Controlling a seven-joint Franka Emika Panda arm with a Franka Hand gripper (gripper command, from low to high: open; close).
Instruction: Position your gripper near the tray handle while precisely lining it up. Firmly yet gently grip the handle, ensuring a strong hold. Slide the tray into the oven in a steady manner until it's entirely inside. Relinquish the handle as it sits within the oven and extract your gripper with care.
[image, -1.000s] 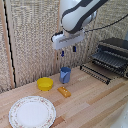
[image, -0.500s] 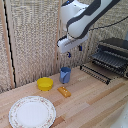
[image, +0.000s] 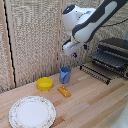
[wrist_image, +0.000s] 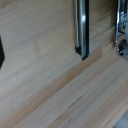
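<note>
We're hovering the claw (image: 74, 51) well short of the tray handle (image: 95, 74), claw wide open, so square up first.

Soft, even indoor light; both views low in sharpness.

The exterior view is evenly lit, with faint shadows on the wooden surface (image: 90, 102) and a blurred arm (image: 92, 22). The wrist view is blurry, with bright glare streaks along the metal bar (wrist_image: 81, 27).
</note>
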